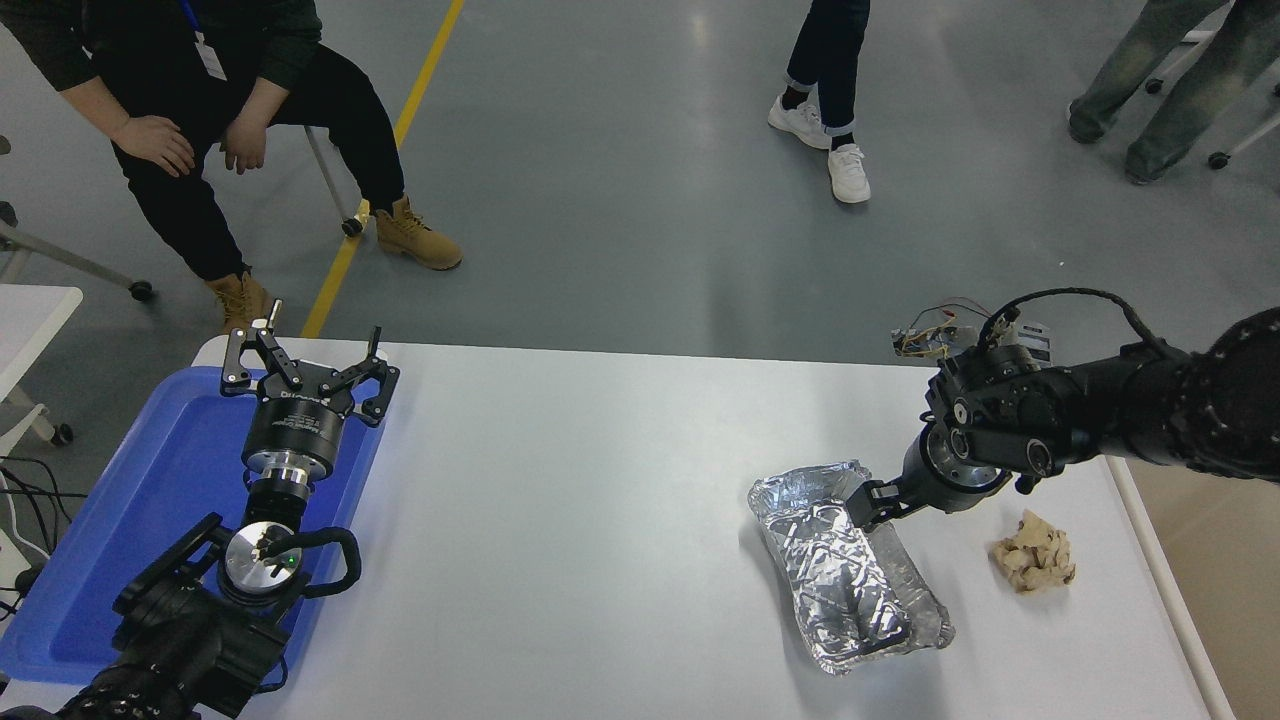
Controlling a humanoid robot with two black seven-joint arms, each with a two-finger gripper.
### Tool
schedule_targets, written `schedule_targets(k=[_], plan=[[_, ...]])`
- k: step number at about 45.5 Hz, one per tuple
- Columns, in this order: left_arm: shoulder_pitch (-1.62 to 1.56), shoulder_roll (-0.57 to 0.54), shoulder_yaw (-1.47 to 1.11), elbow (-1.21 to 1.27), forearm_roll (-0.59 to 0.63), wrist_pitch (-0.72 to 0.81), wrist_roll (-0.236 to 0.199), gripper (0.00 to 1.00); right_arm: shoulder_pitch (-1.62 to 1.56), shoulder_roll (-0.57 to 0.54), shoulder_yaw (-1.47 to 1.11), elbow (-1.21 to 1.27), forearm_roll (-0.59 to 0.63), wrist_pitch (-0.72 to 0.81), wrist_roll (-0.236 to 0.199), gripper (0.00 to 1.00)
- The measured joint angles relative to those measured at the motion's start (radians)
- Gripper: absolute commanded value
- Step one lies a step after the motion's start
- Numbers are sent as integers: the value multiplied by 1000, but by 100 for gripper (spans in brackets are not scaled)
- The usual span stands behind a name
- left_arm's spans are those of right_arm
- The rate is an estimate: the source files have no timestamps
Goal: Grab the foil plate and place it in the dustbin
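— So, where lies the foil plate (848,565)?
— On the table (600,500), right of centre, long axis running near-to-far, slightly slanted. Right gripper (868,503) at its far right rim, far nearer than the left gripper (305,365), parked over the blue tray (150,500).
— Open?
— Yes, the right one is open. Dustbin (1165,580) at the right edge.

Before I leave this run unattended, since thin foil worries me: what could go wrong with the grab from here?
1. The right gripper sits at the far right rim of the shiny crinkled foil plate; a rim pinch could crumple the foil or slip.
2. The small crumpled tan paper ball lies between the plate and the white-rimmed dustbin; a low carry might knock it.

The left gripper is parked over the blue tray.
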Motion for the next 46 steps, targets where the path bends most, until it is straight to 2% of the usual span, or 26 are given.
schedule_targets(k=[10, 13, 19, 25, 30, 37, 42, 46], plan=[[0, 0, 0, 0, 0, 0, 0, 100, -54, 7, 16, -34, -3, -20, 0, 85], [0, 0, 0, 0, 0, 0, 0, 100, -68, 8, 19, -43, -3, -28, 0, 80], [0, 0, 0, 0, 0, 0, 0, 100, -95, 9, 22, -64, -4, -41, 0, 58], [0, 0, 0, 0, 0, 0, 0, 100, -114, 10, 24, -77, -4, -49, 0, 43], [0, 0, 0, 0, 0, 0, 0, 100, -122, 10, 24, -82, -4, -54, 0, 39], [0, 0, 0, 0, 0, 0, 0, 100, -128, 12, 25, -86, -4, -57, 0, 11], [0, 0, -1, 0, 0, 0, 0, 100, -129, 15, 25, -86, -4, -58, 1, 0], [0, 0, -1, 0, 0, 0, 0, 100, -128, 21, 25, -86, -4, -58, 9, 0]])
